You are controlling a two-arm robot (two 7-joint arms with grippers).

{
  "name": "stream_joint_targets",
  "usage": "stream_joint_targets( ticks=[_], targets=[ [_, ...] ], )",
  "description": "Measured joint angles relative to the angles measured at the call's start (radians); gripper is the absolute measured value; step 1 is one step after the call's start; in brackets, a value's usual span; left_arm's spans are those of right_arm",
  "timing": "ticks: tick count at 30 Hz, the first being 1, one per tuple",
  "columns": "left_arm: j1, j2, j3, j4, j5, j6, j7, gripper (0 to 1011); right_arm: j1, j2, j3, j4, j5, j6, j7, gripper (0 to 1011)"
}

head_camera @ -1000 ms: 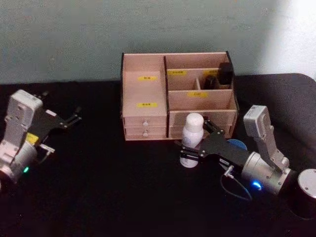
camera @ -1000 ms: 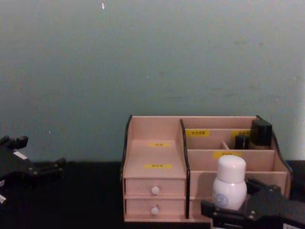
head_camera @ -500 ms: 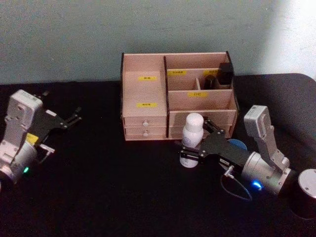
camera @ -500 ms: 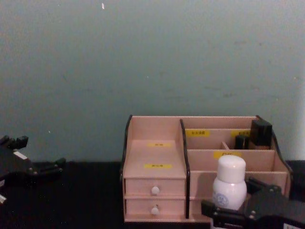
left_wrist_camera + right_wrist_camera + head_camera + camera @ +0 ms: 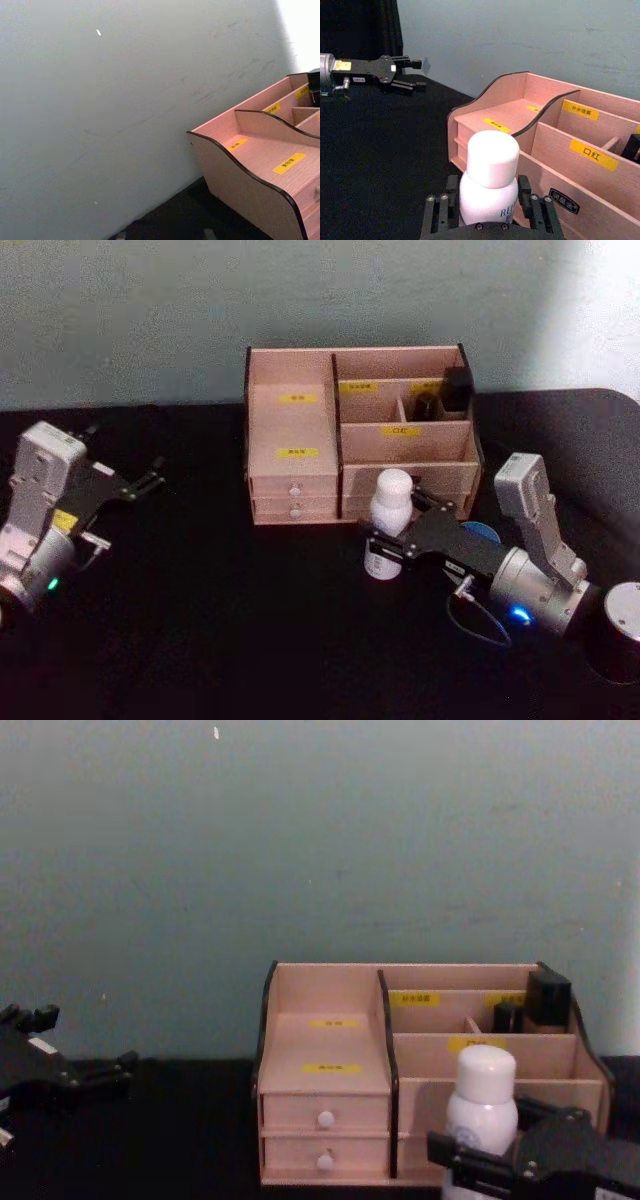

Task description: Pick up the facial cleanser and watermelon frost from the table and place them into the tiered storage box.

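One facial cleanser (image 5: 393,492) stands clamped in the right pincer (image 5: 385,545) (left pincer (image 5: 153,476) parked, spread) before one tiered storage box (image 5: 290,425).

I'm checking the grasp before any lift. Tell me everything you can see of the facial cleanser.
The facial cleanser is a tall, white, plastic-looking bottle with a rounded white cap and pale blue print low on its body. It stands upright, apparently resting on the black table, just in front of the tiered storage box, by its right-hand compartments. The right hand clasps its lower body from both sides, with fingers against it.
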State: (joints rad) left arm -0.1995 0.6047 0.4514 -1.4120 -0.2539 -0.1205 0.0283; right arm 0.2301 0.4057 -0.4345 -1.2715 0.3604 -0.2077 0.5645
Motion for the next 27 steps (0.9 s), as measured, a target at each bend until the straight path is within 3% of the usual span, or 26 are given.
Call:
stream_joint_targets(
  ticks=[7, 27],
  targets=[
    [0.000, 0.000, 0.000, 0.000, 0.000, 0.000, 0.000, 1001, 0.000, 0.000, 0.000, 0.000, 0.000, 0.000, 0.000, 600],
    [0.000, 0.000, 0.000, 0.000, 0.000, 0.000, 0.000, 1001, -0.010, 0.006, 0.010, -0.025, 0.005, 0.006, 0.008, 601]
  ],
)
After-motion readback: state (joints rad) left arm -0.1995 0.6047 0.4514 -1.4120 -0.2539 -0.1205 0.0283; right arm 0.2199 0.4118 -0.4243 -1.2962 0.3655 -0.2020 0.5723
